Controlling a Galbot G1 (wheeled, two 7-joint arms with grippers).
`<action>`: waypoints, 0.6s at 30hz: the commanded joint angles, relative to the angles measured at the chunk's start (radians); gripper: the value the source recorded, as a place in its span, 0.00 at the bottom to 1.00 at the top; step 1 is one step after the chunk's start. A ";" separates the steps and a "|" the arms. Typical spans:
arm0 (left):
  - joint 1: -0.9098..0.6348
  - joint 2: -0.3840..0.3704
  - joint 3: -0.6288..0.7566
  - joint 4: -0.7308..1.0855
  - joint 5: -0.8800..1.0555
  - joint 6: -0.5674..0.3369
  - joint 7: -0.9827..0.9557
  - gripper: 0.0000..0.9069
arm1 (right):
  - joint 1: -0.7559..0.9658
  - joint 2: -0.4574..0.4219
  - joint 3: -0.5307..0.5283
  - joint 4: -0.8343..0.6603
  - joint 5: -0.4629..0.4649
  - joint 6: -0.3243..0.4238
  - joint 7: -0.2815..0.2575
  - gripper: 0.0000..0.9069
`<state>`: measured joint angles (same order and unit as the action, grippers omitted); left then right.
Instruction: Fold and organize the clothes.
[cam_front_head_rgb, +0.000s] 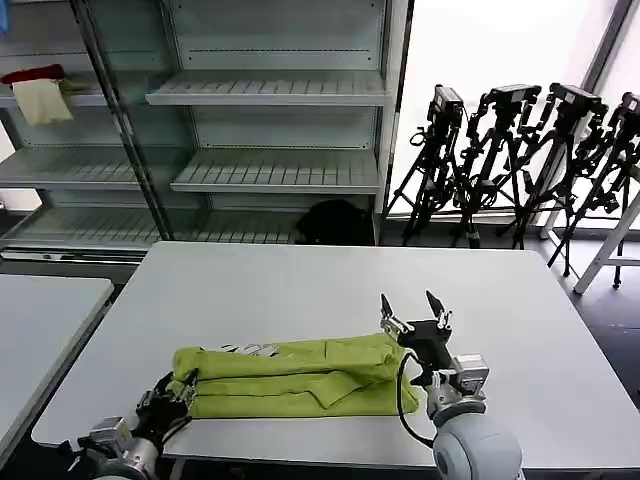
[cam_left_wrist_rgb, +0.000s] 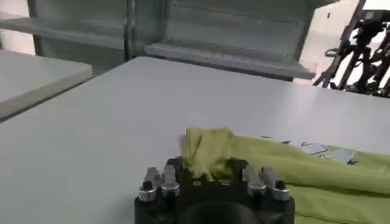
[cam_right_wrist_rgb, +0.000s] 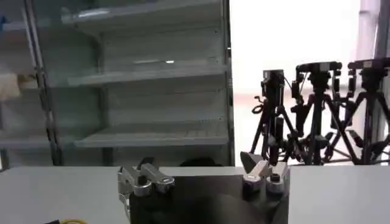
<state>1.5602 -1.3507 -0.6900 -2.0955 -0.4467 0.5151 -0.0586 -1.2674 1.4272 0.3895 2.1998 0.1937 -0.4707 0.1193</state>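
Observation:
The clothes are one lime-green T-shirt (cam_front_head_rgb: 300, 375), folded into a long strip near the front edge of the white table (cam_front_head_rgb: 330, 280), with a bit of white print showing on its far side. My left gripper (cam_front_head_rgb: 176, 392) is at the strip's left end, shut on a bunched corner of the T-shirt (cam_left_wrist_rgb: 207, 155). In the left wrist view the left gripper (cam_left_wrist_rgb: 207, 173) has green cloth pinched between its fingers. My right gripper (cam_front_head_rgb: 411, 303) stands open well above the table near the strip's right end, fingertips pointing forward. Nothing lies between the right gripper (cam_right_wrist_rgb: 198, 173) fingers.
Grey shelving (cam_front_head_rgb: 270, 90) stands behind the table, with a dark red cloth (cam_front_head_rgb: 32, 74) and a beige cloth (cam_front_head_rgb: 42, 100) on an upper left shelf. Camera tripods (cam_front_head_rgb: 520, 160) crowd the back right. A second table (cam_front_head_rgb: 40, 320) is on the left.

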 joint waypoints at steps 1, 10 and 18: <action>0.007 -0.010 0.017 -0.005 -0.017 0.016 -0.003 0.01 | 0.006 0.001 0.004 0.003 0.013 0.000 0.002 1.00; -0.010 -0.021 0.014 -0.009 0.051 -0.085 0.013 0.00 | -0.001 -0.006 0.008 -0.001 0.013 -0.002 0.002 1.00; -0.023 0.028 -0.166 -0.013 0.230 -0.154 0.140 0.00 | 0.009 -0.010 0.020 -0.020 0.015 -0.001 0.002 1.00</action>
<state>1.5411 -1.3464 -0.7327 -2.1045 -0.3407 0.4247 -0.0014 -1.2574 1.4168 0.4092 2.1801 0.2071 -0.4713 0.1212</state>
